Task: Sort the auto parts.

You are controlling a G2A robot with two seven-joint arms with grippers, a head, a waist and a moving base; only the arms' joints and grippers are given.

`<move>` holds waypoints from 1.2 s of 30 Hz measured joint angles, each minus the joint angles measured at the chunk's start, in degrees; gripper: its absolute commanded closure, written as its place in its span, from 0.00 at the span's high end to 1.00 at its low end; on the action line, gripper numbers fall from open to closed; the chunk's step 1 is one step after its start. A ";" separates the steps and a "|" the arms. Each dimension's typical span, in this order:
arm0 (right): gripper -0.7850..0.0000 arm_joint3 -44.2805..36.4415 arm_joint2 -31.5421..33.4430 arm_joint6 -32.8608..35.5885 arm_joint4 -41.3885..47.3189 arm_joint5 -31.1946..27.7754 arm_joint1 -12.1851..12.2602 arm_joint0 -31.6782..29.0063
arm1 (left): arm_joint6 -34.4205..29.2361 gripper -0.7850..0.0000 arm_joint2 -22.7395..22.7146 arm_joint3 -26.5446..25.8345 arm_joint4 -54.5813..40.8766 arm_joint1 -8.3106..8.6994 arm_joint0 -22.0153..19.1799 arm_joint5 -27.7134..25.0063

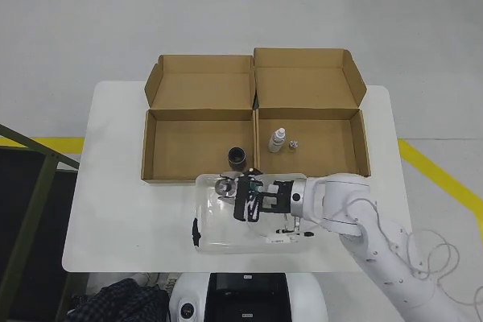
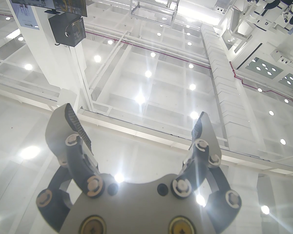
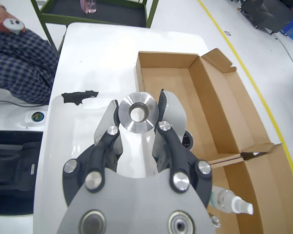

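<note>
The right gripper (image 3: 138, 113) pinches a metal ring (image 3: 128, 124) over the tray's (image 1: 213, 235) far-left corner, beside the left box (image 1: 185, 153) — the left gripper (image 2: 136, 120) is spread.

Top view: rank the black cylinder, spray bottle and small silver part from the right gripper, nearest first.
1. Black cylinder, in the left box.
2. Spray bottle, in the right box.
3. Small silver part, just beyond the bottle.
</note>
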 measured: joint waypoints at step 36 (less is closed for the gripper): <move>0.00 -10.80 17.64 -6.58 8.62 0.18 3.13 -7.44 | 0.00 1.00 0.00 0.00 0.00 0.00 0.00 0.00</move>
